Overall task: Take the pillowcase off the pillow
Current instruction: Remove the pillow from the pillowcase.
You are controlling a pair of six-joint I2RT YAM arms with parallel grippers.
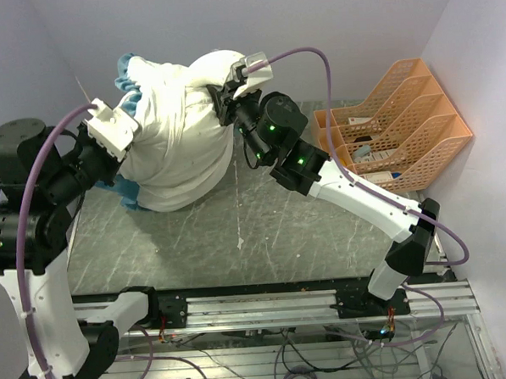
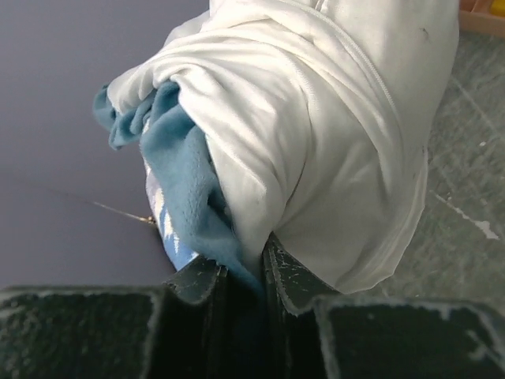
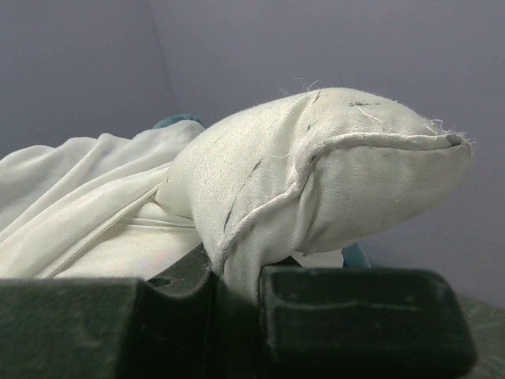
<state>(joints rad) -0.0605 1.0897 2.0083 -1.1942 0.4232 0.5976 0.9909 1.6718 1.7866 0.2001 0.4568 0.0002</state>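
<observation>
Left tool: clenched on a fold of the pillowcase at its teal ruffled edge. Right tool: clenched on a seamed corner of the pillow.

Bench: dark mottled top. Pillow and cover sit over its far left part, strung between the two tools.

Pillow: plump, off-white, soft. One corner is bare, the rest wrapped. Judged light and yielding; a corner seam gives the firmest hold, since stuffing elsewhere would squash out of a pinch.

Pillowcase: thin, limp, white side outward, bunched round the pillow. Judged light and apt to slide and wrinkle; best taken at the hem.

Ruffled edge: gathered thick, so likeliest to stay in a pinch.
</observation>
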